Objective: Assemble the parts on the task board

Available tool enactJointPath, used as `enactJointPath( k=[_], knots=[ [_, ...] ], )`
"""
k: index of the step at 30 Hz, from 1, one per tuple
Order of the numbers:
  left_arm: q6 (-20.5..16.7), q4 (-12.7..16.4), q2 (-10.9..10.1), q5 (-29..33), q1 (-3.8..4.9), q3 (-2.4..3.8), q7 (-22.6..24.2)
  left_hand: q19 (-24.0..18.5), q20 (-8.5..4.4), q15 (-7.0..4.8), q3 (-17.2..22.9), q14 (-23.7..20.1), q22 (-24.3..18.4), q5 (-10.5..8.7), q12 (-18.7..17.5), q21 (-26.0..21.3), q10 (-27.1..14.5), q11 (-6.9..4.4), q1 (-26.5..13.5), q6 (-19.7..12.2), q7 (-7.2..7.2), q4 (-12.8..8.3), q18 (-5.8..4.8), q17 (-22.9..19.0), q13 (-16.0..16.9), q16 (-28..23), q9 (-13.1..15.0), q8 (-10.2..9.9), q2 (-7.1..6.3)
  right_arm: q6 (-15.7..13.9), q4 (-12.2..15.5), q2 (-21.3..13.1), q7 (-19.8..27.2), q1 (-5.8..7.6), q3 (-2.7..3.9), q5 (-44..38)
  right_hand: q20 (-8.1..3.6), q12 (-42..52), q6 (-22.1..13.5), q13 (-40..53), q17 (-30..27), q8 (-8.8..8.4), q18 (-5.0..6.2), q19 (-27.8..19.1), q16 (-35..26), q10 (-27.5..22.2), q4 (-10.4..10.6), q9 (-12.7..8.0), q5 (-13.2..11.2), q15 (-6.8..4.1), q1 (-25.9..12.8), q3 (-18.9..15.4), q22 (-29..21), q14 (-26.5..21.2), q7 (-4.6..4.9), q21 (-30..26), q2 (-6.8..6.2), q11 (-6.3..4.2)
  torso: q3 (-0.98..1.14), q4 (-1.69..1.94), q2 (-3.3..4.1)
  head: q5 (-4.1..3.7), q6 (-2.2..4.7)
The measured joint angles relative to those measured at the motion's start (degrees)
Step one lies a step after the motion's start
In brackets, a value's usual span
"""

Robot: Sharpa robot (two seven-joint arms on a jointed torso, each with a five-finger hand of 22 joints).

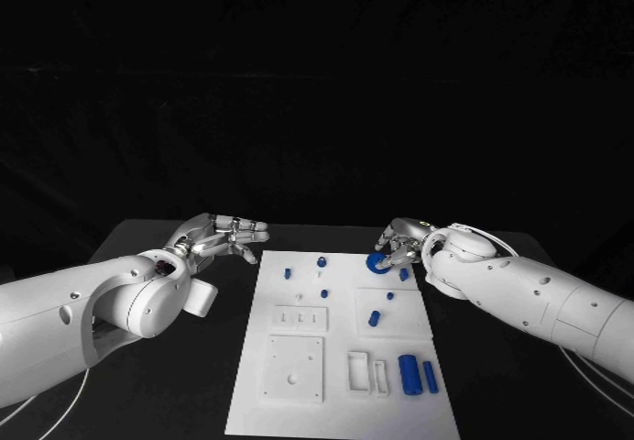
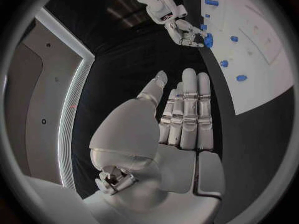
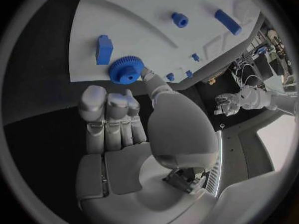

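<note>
A blue gear [image 3: 127,69] lies flat at the far right corner of the task board [image 1: 298,403], its hub facing up. The right hand [image 1: 404,242] reaches over that corner, thumb tip touching the gear's rim, the other fingers [image 3: 107,107] bent and just short of it, grasping nothing. Beside the gear stands a blue block [image 3: 104,49]. The left hand [image 1: 227,236] hovers over the worktop [image 1: 198,367] off the board's far left corner, fingers extended and released.
</note>
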Motion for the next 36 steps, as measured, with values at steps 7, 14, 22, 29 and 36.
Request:
enactJointPath(
  k=[7, 14, 22, 29, 36],
  knots=[
    [0.04, -0.01, 0.01, -0.01, 0.00, 0.00, -0.02, 0.00, 0.00, 0.00, 0.00, 0.00, 0.00, 0.00, 0.00, 0.35, 0.00, 0.00, 0.00, 0.00, 0.00, 0.00, 0.00, 0.00, 0.00, 0.00, 0.00, 0.00, 0.00, 0.09, -0.84, 0.27, 0.21, -0.11, 0.00, 0.25, 0.00, 0.33, 0.01, 0.37, 0.25, 0.00, 0.00, 0.00, 0.00, 0.00, -0.33, 0.00, 0.00, 0.00, 0.00, 0.33, -0.01, 0.00, -0.01, 0.31, 0.00, 0.00, 0.00, 0.01, 0.00, 0.07, -0.26],
    [0.05, 0.00, -0.01, -0.06, 0.00, 0.01, -0.02, 0.00, 0.00, 0.00, 0.00, 0.00, 0.00, 0.00, 0.00, 0.35, 0.00, 0.00, 0.00, -1.02, 0.24, 0.00, 0.00, -0.01, 0.00, 0.00, 0.00, 0.00, 0.00, 0.15, -1.62, 0.60, 0.33, -0.22, 0.00, 0.39, 0.00, 0.33, 0.02, 0.39, 0.38, 0.00, -0.01, 0.00, 0.00, -0.01, -0.40, 0.00, 0.00, 0.00, 0.00, 0.40, -0.01, 0.00, -0.02, 0.31, 0.00, 0.00, 0.03, -0.04, 0.03, 0.19, -0.40],
    [0.05, 0.04, -0.05, -0.11, 0.00, 0.01, -0.03, 0.00, 0.00, 0.00, 0.00, 0.00, -0.01, 0.00, 0.00, 0.35, 0.00, 0.00, 0.00, -1.23, 0.21, 0.00, 0.00, -0.01, 0.00, 0.00, 0.00, 0.00, 0.00, 0.30, -2.78, 1.15, 0.42, -0.35, 0.00, 0.50, 0.00, 0.33, 0.03, 0.38, 0.53, 0.00, 0.00, 0.00, 0.00, -0.01, -0.64, 0.01, 0.00, 0.19, 0.00, 0.64, -0.01, 0.20, -0.03, 0.31, 0.00, 0.01, 0.06, 0.02, 0.03, 0.27, -0.56],
    [0.05, 0.09, -0.13, -0.14, 0.00, 0.01, -0.03, 0.00, 0.00, 0.00, 0.00, 0.00, -0.01, 0.00, 0.00, 0.35, 0.00, 0.00, 0.00, -1.23, 0.21, 0.00, 0.00, -0.01, 0.00, 0.00, 0.00, 0.00, 0.00, 0.36, -3.71, 1.65, 0.69, -0.51, 0.10, 0.66, 0.00, 0.44, 0.16, 0.49, 0.62, 0.00, 0.00, 0.00, -0.11, -0.01, -0.79, 0.01, 0.00, 0.19, -0.30, 0.80, -0.02, 0.20, -0.16, 0.53, 0.30, 0.01, 0.07, 0.01, 0.03, 0.48, -0.62],
    [0.05, 0.12, -0.15, -0.17, 0.00, 0.01, -0.03, 0.00, 0.00, 0.00, 0.00, 0.00, -0.01, 0.00, 0.00, 0.35, 0.00, 0.00, 0.00, -1.23, 0.21, 0.00, 0.00, -0.01, 0.00, 0.00, 0.00, 0.00, 0.00, 0.41, -4.47, 2.11, 1.16, -0.58, 0.20, 1.02, 0.00, 0.67, 1.52, 0.58, 0.85, -0.20, -0.01, 0.00, -0.24, 0.51, -0.76, -0.07, 1.37, -0.01, -0.62, 1.81, -0.02, 0.41, -0.36, 0.74, 0.60, -0.09, 0.09, 0.00, 0.03, 0.41, -0.81]
  ],
)
